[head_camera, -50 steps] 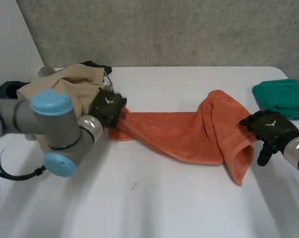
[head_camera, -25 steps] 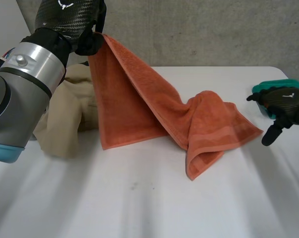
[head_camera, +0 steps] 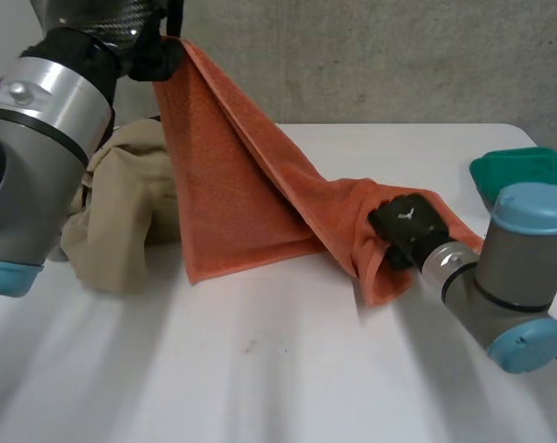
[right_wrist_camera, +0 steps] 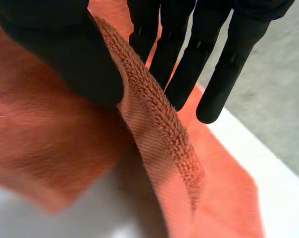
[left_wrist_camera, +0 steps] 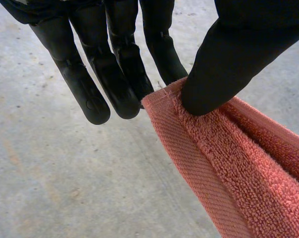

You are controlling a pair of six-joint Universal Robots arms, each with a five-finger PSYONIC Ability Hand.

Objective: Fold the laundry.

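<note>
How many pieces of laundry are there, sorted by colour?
Orange terry towel: 1
Beige crumpled garment: 1
Green folded cloth: 1
Total: 3

Holds the left arm (head_camera: pixel 39 138) raised high, with the left hand (head_camera: pixel 131 28) at its top. Pinches a corner of the towel (left_wrist_camera: pixel 214 163) there between the thumb (left_wrist_camera: pixel 224 64) and the nearest fingertip, the other fingers (left_wrist_camera: pixel 90 84) straight just beside it. Stretches the right arm (head_camera: pixel 509 277) in low, right hand (head_camera: pixel 406 226) forward. Grips a towel edge between its thumb (right_wrist_camera: pixel 60 49) and straight fingers (right_wrist_camera: pixel 214 64).
</note>
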